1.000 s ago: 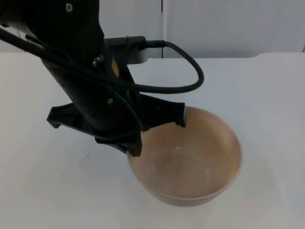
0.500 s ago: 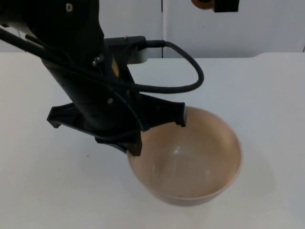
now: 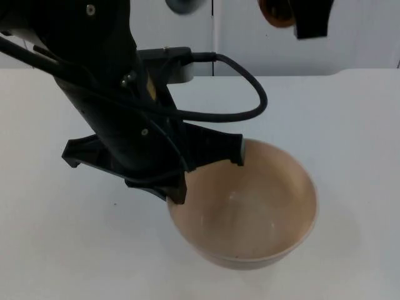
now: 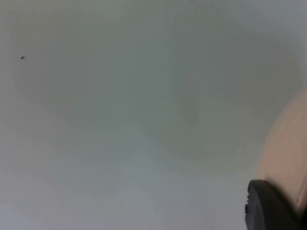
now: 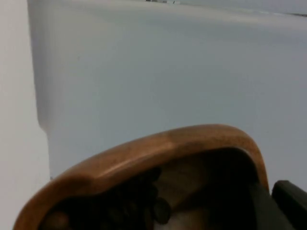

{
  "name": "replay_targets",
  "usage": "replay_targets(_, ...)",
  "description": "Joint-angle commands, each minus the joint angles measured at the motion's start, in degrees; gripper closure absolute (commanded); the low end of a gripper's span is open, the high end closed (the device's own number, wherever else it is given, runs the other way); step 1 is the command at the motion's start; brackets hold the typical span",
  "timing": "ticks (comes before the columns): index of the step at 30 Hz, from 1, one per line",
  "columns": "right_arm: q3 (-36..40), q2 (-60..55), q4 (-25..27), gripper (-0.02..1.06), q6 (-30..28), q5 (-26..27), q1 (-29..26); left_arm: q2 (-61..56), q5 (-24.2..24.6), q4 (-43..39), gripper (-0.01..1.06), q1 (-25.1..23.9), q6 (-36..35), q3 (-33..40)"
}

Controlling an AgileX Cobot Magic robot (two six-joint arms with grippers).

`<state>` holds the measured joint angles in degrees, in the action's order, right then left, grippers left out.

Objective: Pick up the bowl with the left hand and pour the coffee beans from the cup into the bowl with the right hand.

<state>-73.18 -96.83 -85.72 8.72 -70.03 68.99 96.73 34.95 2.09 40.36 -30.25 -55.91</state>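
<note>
A tan bowl sits upright, nearly empty; a brown wooden cup holds dark coffee beans.

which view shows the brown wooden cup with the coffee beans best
The right wrist view: the brown wooden cup shows its rim and the dark coffee beans inside. The top view catches a sliver of it beside the right gripper.

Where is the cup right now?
The cup is held up by the right gripper at the top edge of the top view, in front of the partition wall, above and behind the bowl; its brown rim and dark beans appear in the right wrist view.
</note>
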Motion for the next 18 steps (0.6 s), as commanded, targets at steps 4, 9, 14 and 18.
replay_targets(4, 3.89, 0.85, -4.31, 1.05, 8.90, 0.07, 0.90, -0.11, -0.97, 1.03, 1.05, 0.32, -0.11, -0.36)
replay_targets(9, 4.54, 0.85, -9.16, 1.05, 9.52, 0.07, 1.67, -0.11, -0.97, 1.32, 1.05, 0.32, -0.11, -0.36)
replay_targets(14, 4.86, 0.85, -10.24, 1.05, 8.03, 0.07, 2.22, -0.11, -0.97, 1.32, 1.05, 0.32, -0.11, -0.36)
replay_targets(18, 4.86, 0.85, -12.53, 1.05, 7.25, 0.07, 2.58, -0.11, -0.97, 1.32, 1.05, 0.32, -0.11, -0.36)
